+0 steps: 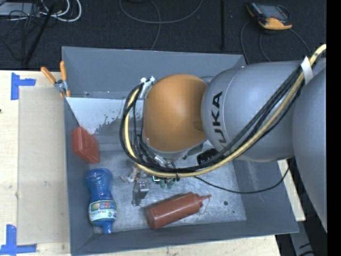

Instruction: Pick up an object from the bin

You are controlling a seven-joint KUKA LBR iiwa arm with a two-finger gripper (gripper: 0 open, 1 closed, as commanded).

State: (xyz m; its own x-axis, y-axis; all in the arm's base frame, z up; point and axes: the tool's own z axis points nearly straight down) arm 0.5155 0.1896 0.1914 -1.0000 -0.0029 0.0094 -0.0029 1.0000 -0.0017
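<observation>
Camera view: the gripper point(139, 190) is hanging low over bare floor of the bin point(160, 63). Whether it is open or closed cannot be told, and nothing shows in its hold. A reddish squeeze bottle point(176, 208) is lying flat just beside it, probably the easiest pick. A blue bottle point(101, 199) is lying near its other side.

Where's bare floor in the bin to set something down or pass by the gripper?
Barest: the bin floor to the view's right of the red squeeze bottle. A smaller strip lies between the red block and the gripper. Crowded: bottom left, where the blue bottle, gripper and squeeze bottle sit close together.
</observation>
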